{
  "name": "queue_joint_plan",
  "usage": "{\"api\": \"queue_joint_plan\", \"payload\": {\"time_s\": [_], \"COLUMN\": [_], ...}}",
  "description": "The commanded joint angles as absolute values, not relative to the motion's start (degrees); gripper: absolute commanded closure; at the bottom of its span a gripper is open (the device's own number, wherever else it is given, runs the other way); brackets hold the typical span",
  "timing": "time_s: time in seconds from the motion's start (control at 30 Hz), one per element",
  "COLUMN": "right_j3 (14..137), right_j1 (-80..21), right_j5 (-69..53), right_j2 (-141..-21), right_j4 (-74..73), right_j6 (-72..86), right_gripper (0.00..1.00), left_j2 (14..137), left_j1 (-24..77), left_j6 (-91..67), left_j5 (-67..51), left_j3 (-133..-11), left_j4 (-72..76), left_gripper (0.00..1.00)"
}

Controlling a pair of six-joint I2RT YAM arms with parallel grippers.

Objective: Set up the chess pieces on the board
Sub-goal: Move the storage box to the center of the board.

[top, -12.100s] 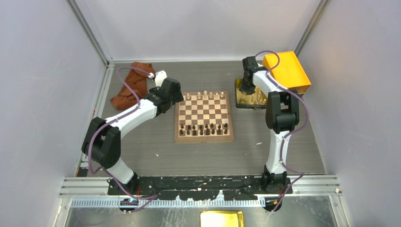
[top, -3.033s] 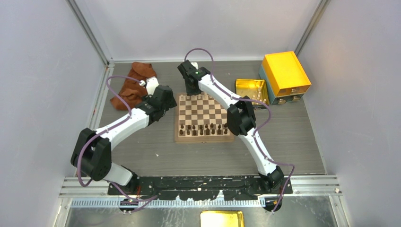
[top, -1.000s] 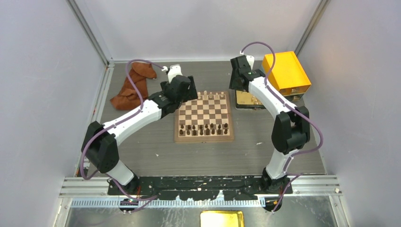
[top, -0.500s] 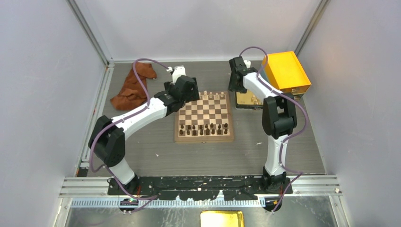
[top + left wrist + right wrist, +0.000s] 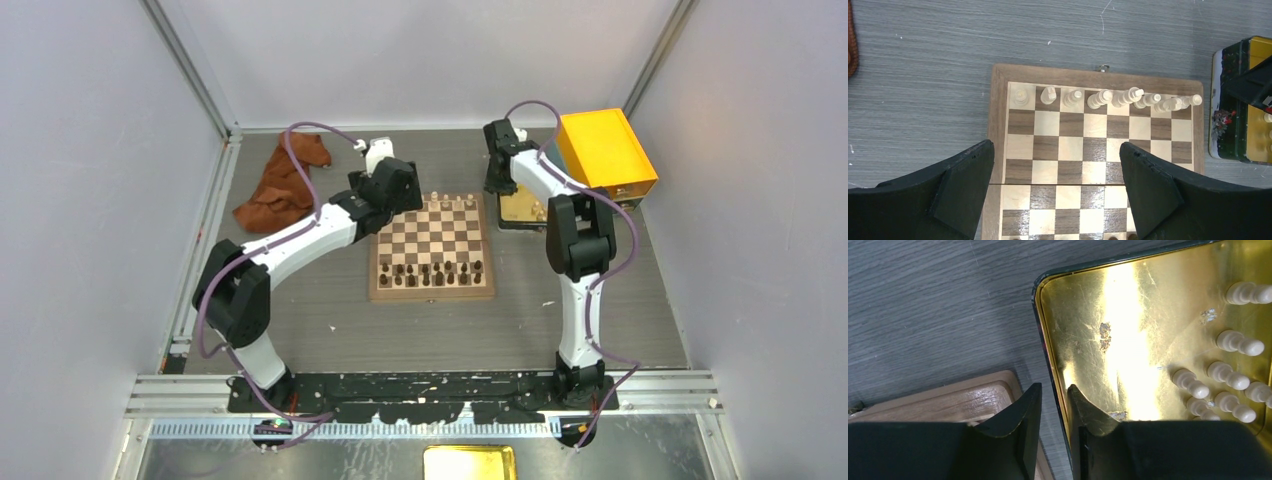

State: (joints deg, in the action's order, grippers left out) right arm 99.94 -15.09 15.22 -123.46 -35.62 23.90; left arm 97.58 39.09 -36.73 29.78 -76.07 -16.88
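Though tiny, rounded cream chess pieces [image 5: 1234,342]

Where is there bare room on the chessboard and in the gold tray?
On the board, the middle squares between the cream pieces along the far row and the dark pieces on the near rows are free. In the tray, the half toward the board is bare; the other half is crowded with cream pawns.

Board [image 5: 998,125]: squares were chequered light tan and dark brown; border was mid-brown. Chess pieces [image 5: 1105,97] were cream. Tray [image 5: 1128,315] was gold, rim dark green. Cloth [image 5: 275,185] was rust-brown.
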Motion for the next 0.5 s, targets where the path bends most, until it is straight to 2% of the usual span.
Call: {"api": "queue_joint_plan", "payload": {"time_s": [0.0,0.2,0.47], "right_j3": [103.52,105.5,109.35], "right_j1": [-14.45,-14.23,-13.92], "right_j5": [14.7,14.5,14.42], "right_j2": [-123.59,-125.18,-127.72], "right_j4": [-35.01,-35.81,-36.92], "right_j6": [23.96,23.82,23.58], "right_gripper": [0.72,0.84,0.88], "left_j2": [98.19,99.0,100.13], "left_j1": [38.42,38.09,37.54], "left_j6": [-35.81,-35.99,-35.82], "left_j5": [31.03,30.85,30.62], "left_j3": [-78.83,-79.15,-80.43], "left_j4": [-13.33,-13.1,-12.86], "left_gripper": [0.04,0.04,0.04]}}
